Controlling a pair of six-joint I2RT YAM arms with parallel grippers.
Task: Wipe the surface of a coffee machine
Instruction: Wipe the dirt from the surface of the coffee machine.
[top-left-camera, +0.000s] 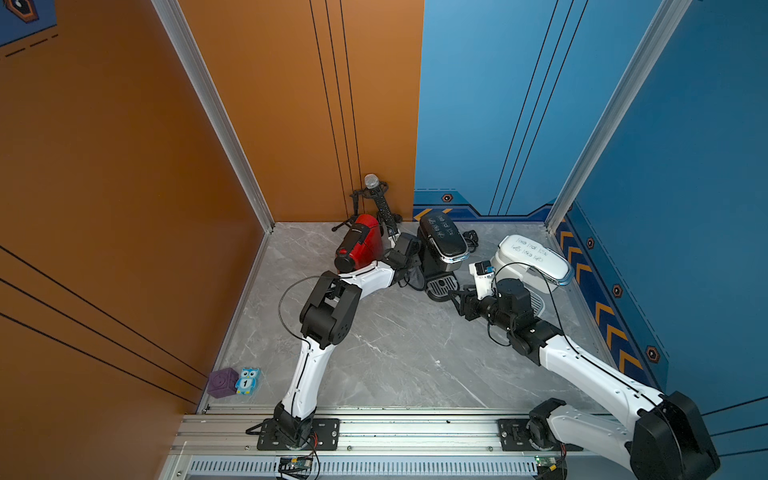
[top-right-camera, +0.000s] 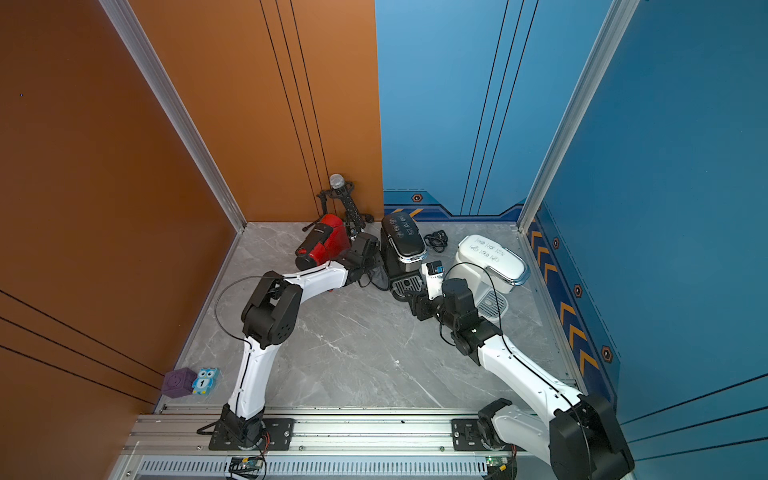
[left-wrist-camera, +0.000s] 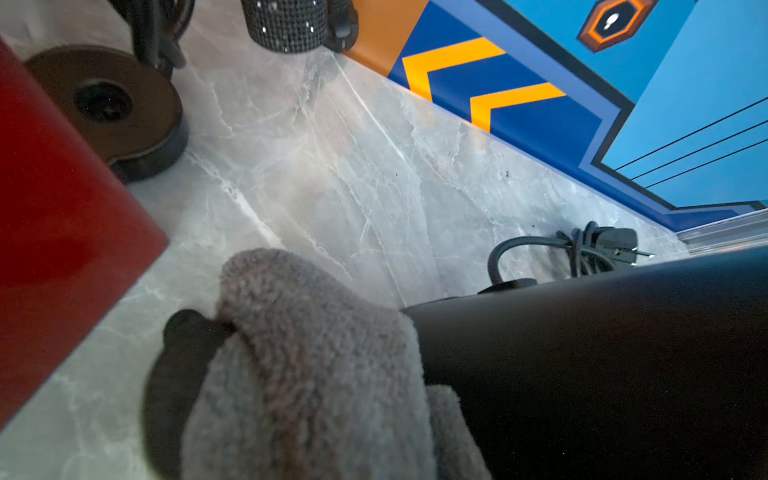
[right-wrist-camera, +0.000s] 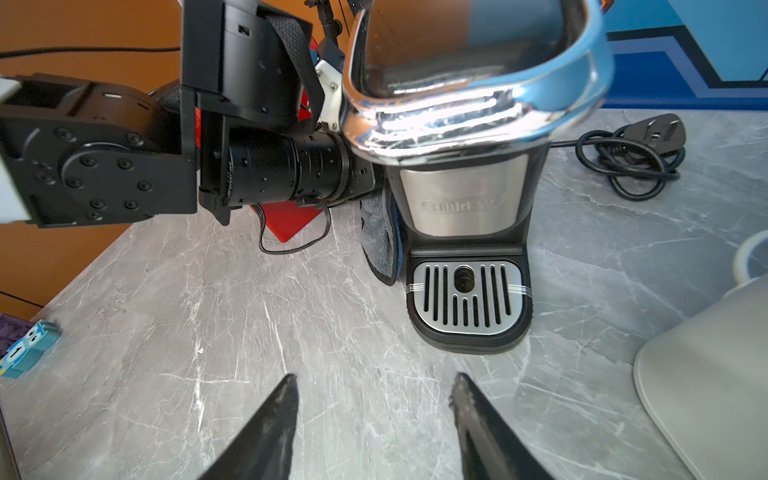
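The left jaws are shut tight on the grey cloth (left-wrist-camera: 307, 365). The tall black coffee machine (top-left-camera: 442, 245) stands right beside them, and its side touches the cloth. So the left arm is nearer. The right jaws are half open, hold nothing and face the machine's front.

Fuzzy grey cloth (left-wrist-camera: 316, 365), matt black coffee machine (left-wrist-camera: 602, 353), glossy chrome rim (right-wrist-camera: 457, 120)
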